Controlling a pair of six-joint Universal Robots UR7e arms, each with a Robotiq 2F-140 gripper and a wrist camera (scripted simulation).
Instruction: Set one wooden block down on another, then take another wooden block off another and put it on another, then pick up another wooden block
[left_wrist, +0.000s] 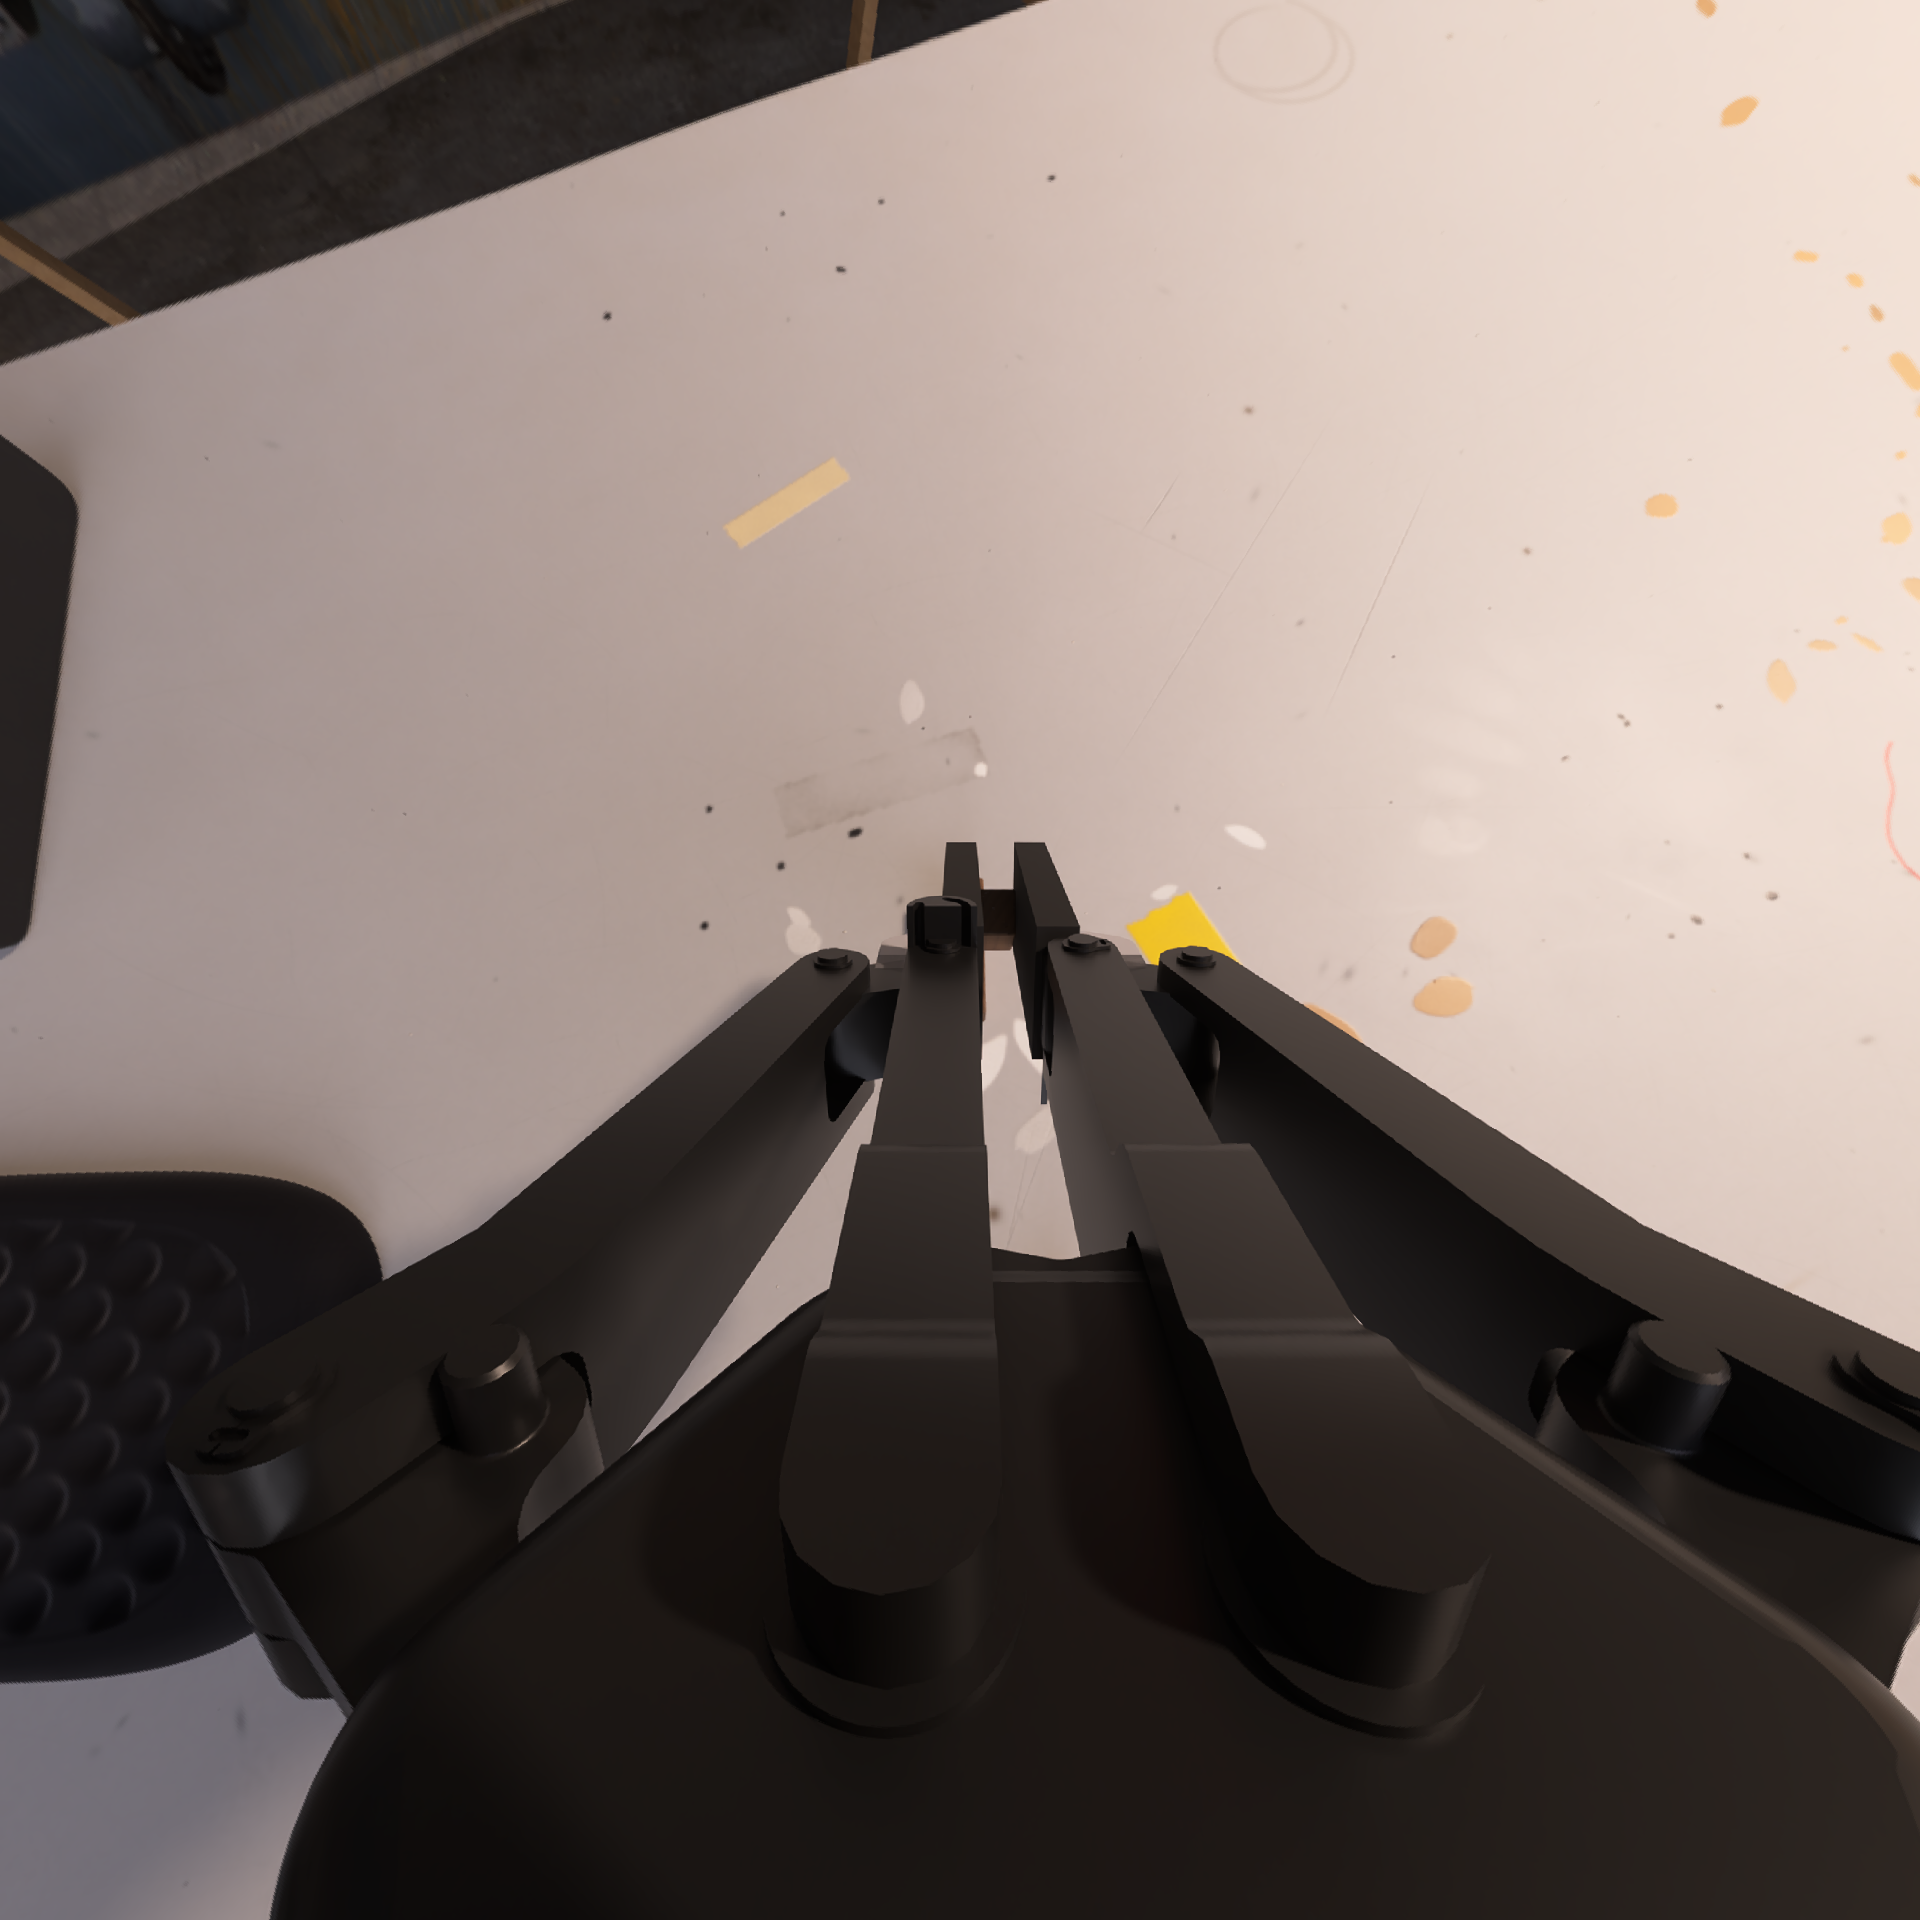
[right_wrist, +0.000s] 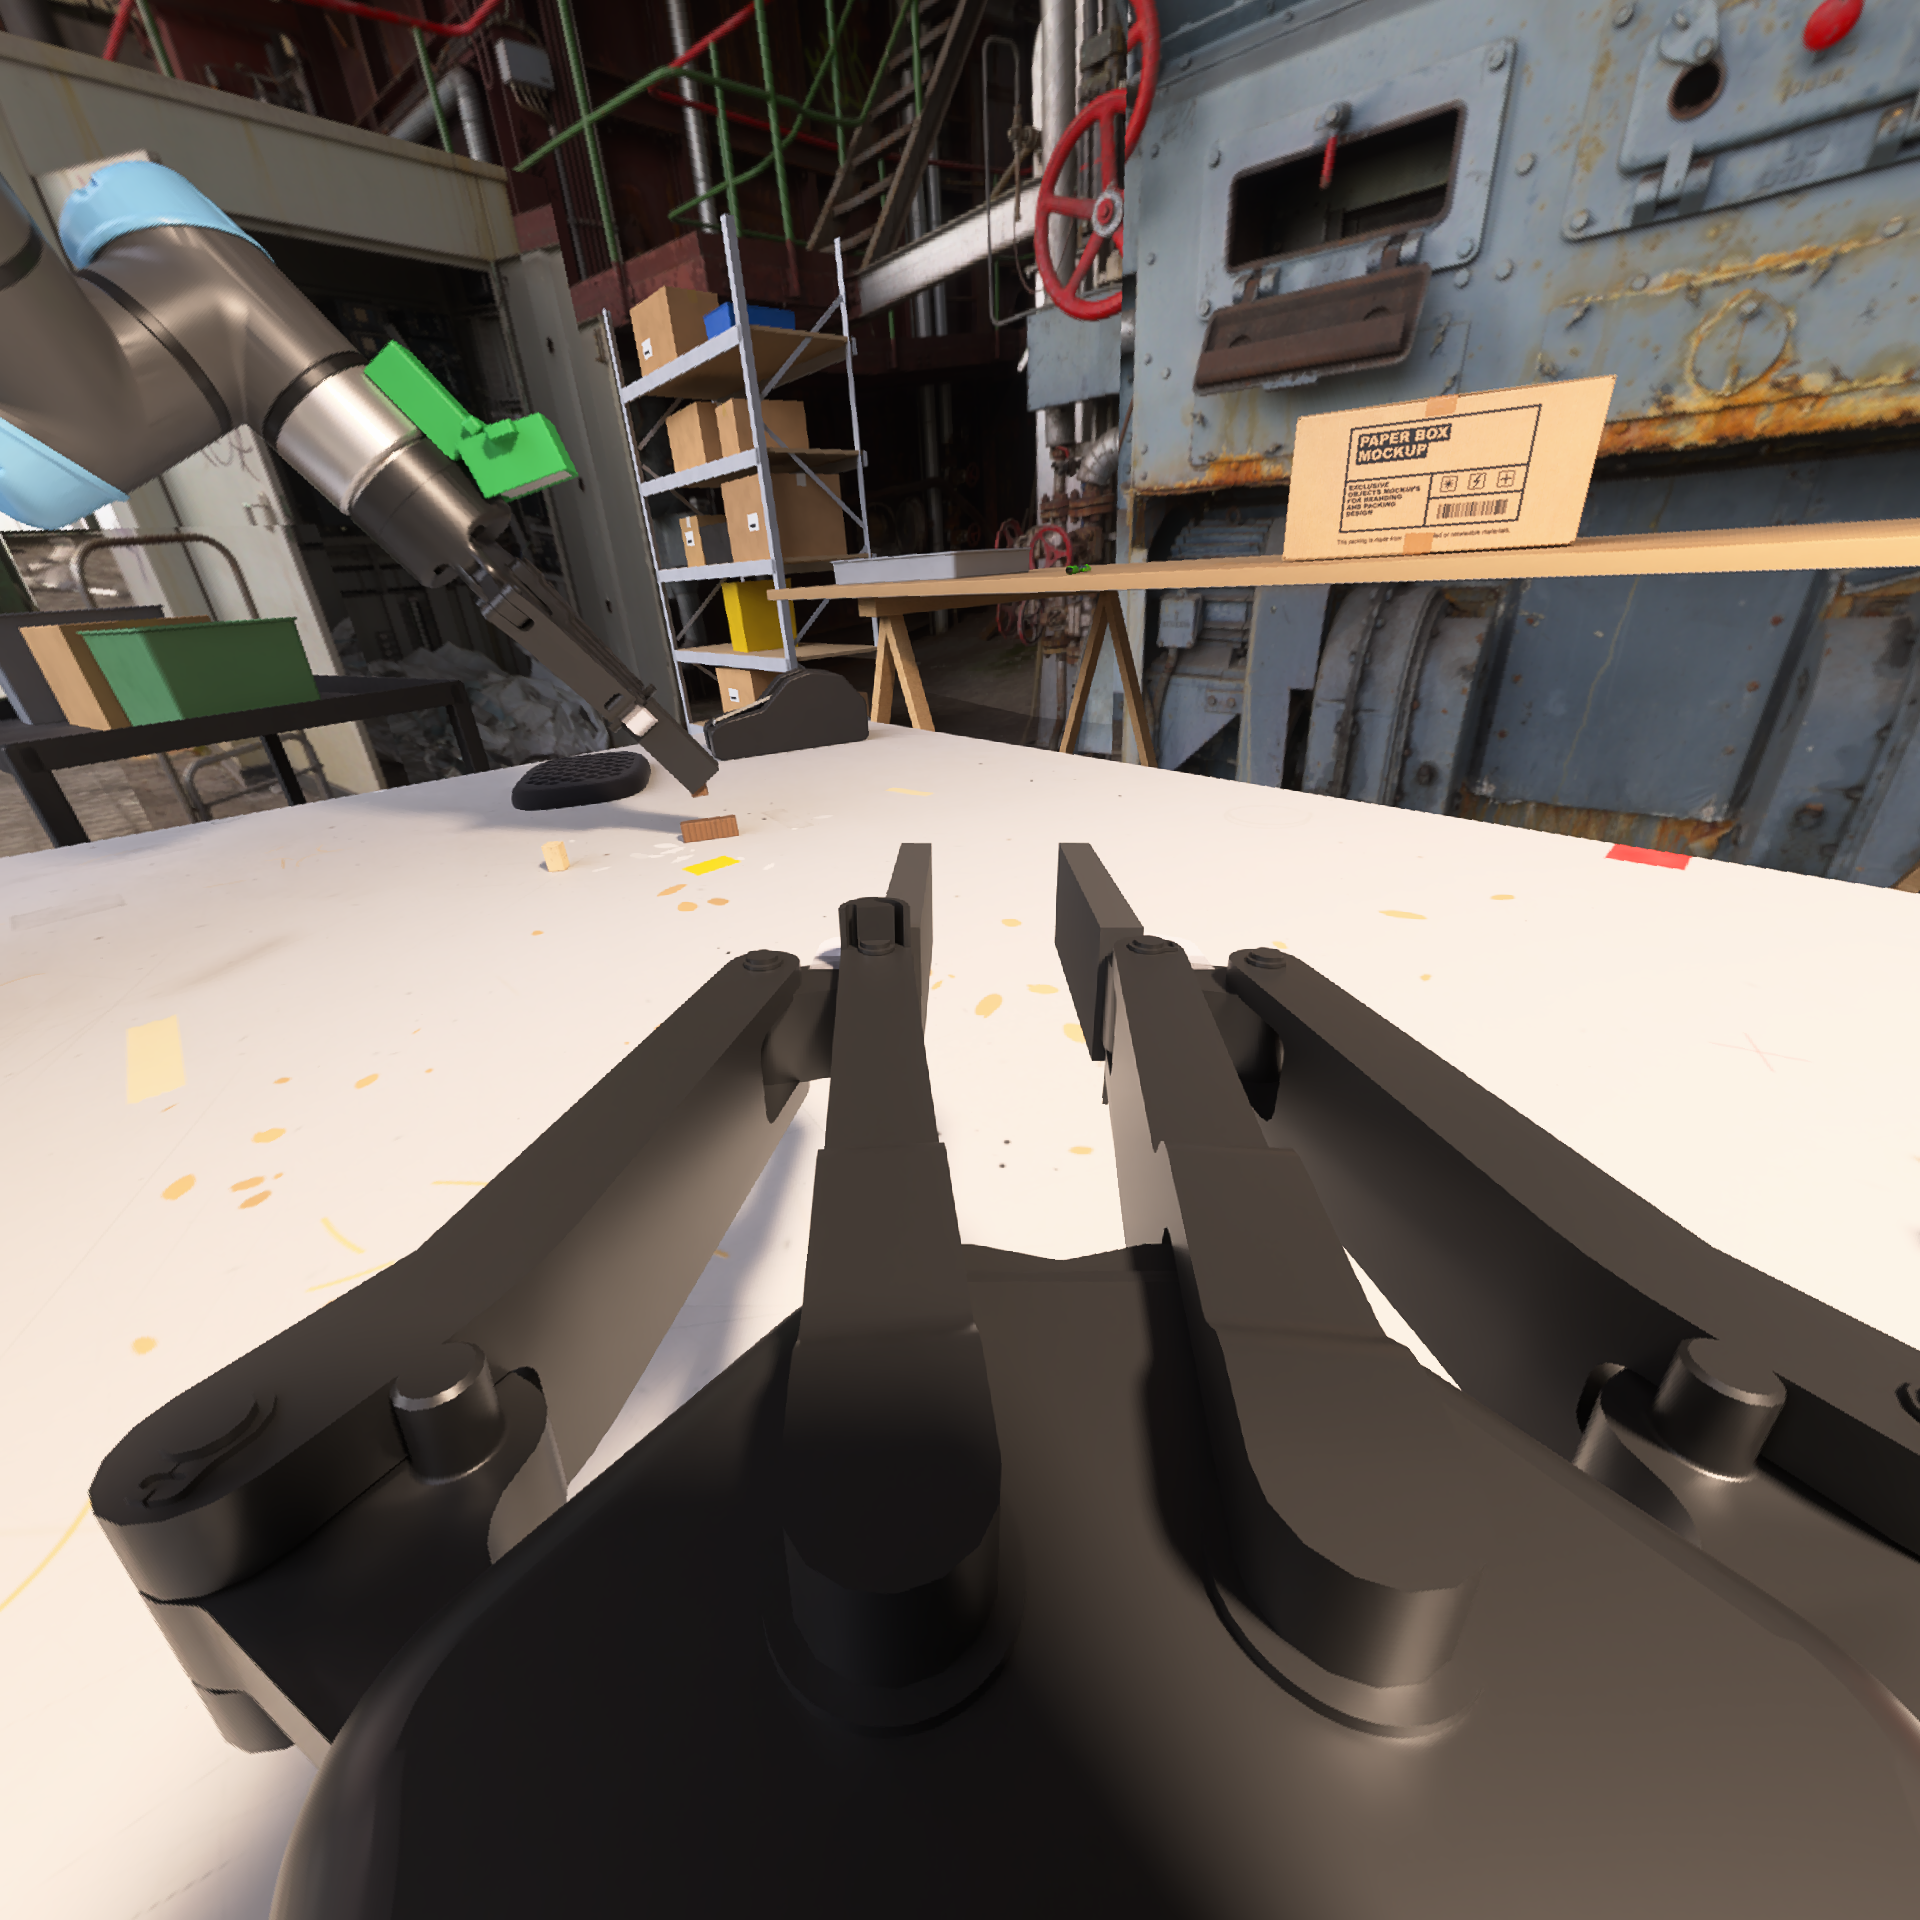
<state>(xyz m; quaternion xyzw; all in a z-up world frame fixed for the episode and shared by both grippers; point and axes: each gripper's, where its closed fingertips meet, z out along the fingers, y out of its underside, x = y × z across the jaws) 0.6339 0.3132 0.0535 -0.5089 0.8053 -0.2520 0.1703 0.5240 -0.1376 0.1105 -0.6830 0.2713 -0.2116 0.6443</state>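
Observation:
My left gripper (left_wrist: 997, 868) is shut on a small brown wooden block (left_wrist: 1000, 914), of which only a sliver shows between the fingertips. In the right wrist view the left gripper (right_wrist: 694, 777) hangs tilted just above the table with that block (right_wrist: 701, 793) at its tip. A wider brown wooden block (right_wrist: 710, 828) lies on the table right under it, apart from it. A pale wooden block (right_wrist: 556, 855) lies to the left of that. My right gripper (right_wrist: 992, 873) is open and empty, well short of the blocks.
A yellow tape patch (left_wrist: 1179, 925) (right_wrist: 712, 864) marks the table beside the blocks. A black dimpled pad (left_wrist: 135, 1403) (right_wrist: 582, 779) and a black dispenser-like object (right_wrist: 790, 712) sit near the far table edge. The white table (right_wrist: 1351, 987) bears paint flecks.

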